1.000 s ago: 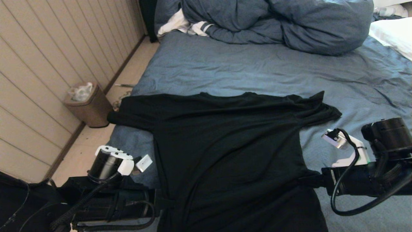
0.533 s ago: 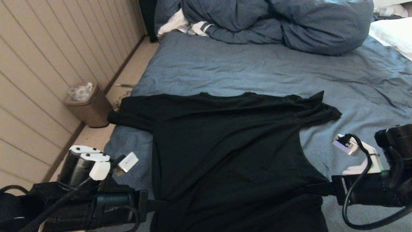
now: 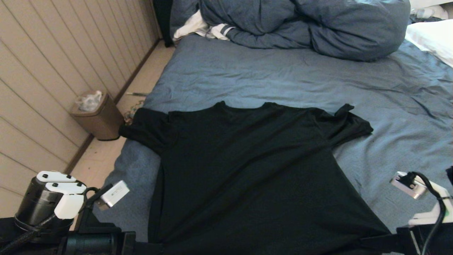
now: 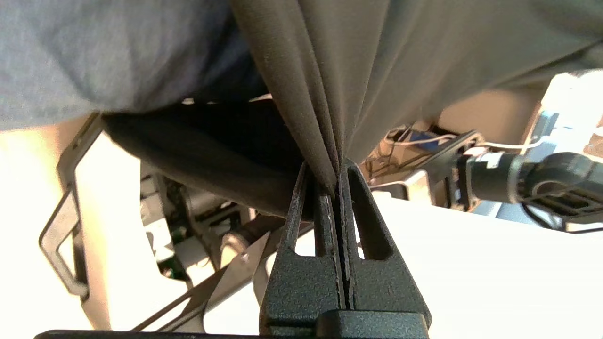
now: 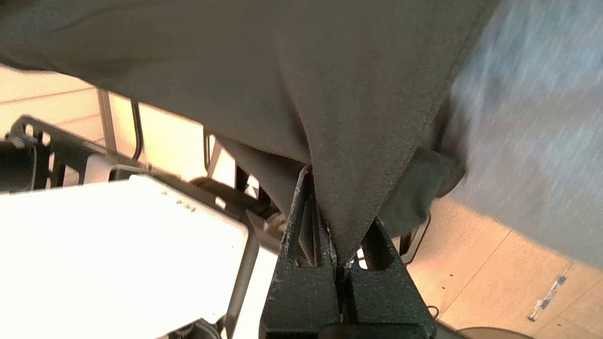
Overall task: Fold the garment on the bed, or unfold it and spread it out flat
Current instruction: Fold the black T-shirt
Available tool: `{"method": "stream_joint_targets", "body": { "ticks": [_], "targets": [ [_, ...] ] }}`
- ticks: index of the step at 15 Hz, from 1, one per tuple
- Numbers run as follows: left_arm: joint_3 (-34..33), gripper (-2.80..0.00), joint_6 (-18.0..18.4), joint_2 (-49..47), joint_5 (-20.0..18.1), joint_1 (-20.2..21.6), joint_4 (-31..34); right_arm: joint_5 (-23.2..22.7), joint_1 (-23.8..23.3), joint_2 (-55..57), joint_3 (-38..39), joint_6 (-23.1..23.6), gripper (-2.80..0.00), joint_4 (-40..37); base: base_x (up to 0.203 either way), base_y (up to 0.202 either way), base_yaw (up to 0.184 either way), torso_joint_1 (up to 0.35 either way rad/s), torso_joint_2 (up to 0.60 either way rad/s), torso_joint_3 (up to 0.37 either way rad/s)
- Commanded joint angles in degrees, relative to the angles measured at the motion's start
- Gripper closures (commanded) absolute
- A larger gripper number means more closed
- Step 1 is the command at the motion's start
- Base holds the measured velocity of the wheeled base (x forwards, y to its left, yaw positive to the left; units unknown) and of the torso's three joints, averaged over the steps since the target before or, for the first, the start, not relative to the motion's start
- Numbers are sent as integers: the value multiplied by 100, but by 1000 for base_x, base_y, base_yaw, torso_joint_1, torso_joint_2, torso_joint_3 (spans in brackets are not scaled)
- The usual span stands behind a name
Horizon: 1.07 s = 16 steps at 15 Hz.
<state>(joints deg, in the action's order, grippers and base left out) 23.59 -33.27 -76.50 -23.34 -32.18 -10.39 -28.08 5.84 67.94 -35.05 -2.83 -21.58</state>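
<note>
Lying spread across the near half of the wide bed with its wrinkled slate-blue sheet (image 3: 269,78), the black short-sleeved cotton T-shirt (image 3: 247,170) shows its plain side up, collar toward twelve o'clock, hem toward six o'clock and running off the near edge. One sleeve reaches toward nine o'clock over the mattress side; the other, at about two o'clock, is rumpled with a small peak of cloth standing up.

The left gripper (image 4: 335,183) has its black ribbed jaws pressed together on a pleated bunch of the hem at the shirt's seven o'clock corner. The right gripper (image 5: 340,249) likewise pinches a pointed corner of the hem at five o'clock. Between them the body lies taut and mostly smooth.

The fabric looks light, thin and limp: it should follow a pull readily, drape wherever unsupported, and gather into folds at any pinch point. Corner grips at the hem suit stretching; the creased two o'clock sleeve would probably need its own pinch at the cuff edge.

A bulky blue duvet (image 3: 304,24) is heaped at twelve o'clock, and a small brown waste bin (image 3: 97,117) stands on the floor at ten o'clock.
</note>
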Motion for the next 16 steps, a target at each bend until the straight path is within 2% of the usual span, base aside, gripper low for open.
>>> {"method": "stream_joint_targets", "body": {
  "ticks": [1,4,6,9,12,14,16],
  "targets": [
    [30,0,-22,61,-13,0,-42,-14,5,-351,186,1,0,-22,0,0,0,0,0,0],
    [224,0,-35,-204,-16,11,-80,-5,5,-313,215,57,0,20,0,0,0,0,0,0],
    [482,0,-24,-600,-12,182,-187,-5,-1,-210,140,63,0,40,0,0,0,0,0,0],
    [1393,0,62,-1220,-35,878,-427,-5,-51,153,-151,50,0,311,0,0,0,0,0,0],
    [2577,0,160,-1694,-78,1593,-338,0,-63,746,-755,29,0,402,0,0,0,0,0,0],
    [3256,0,181,-1999,-132,1987,-231,1,-60,1244,-1186,28,0,409,0,0,0,0,0,0],
    [3656,0,182,-2417,-254,2195,-201,-8,-54,1823,-1693,28,0,416,0,0,0,0,0,0]
  ]
}}
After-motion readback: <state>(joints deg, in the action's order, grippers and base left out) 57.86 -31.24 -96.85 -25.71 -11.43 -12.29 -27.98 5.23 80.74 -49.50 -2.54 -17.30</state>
